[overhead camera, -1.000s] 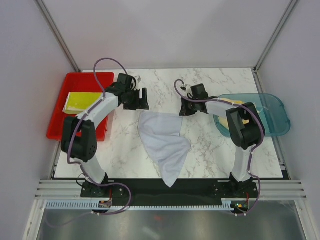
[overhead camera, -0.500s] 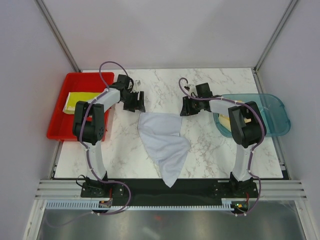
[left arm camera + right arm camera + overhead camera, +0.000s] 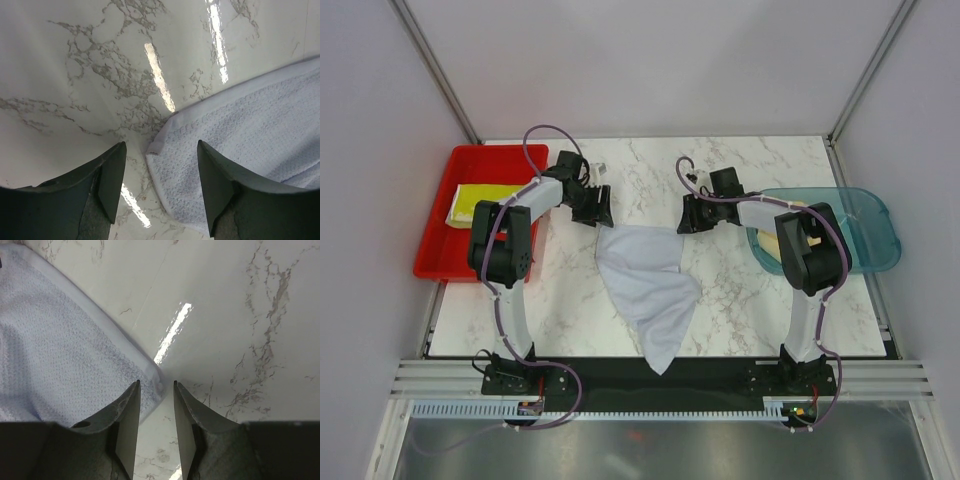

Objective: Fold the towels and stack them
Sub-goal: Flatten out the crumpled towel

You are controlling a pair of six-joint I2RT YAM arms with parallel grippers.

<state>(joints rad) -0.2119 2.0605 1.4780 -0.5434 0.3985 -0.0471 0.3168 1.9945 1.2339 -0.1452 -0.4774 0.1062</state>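
White-grey towel (image 3: 645,280), spread loosely, tapering to a near corner; yellow towel (image 3: 470,200), folded, in red tray (image 3: 432,255)

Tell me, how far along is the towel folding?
Done: a folded yellow towel lies in the red plastic tray. In hand: the white-grey towel lies spread on the table, left gripper and right gripper open over its two far corners. Remaining: fold and stack it, plus the pale cloth in the translucent teal plastic bin.
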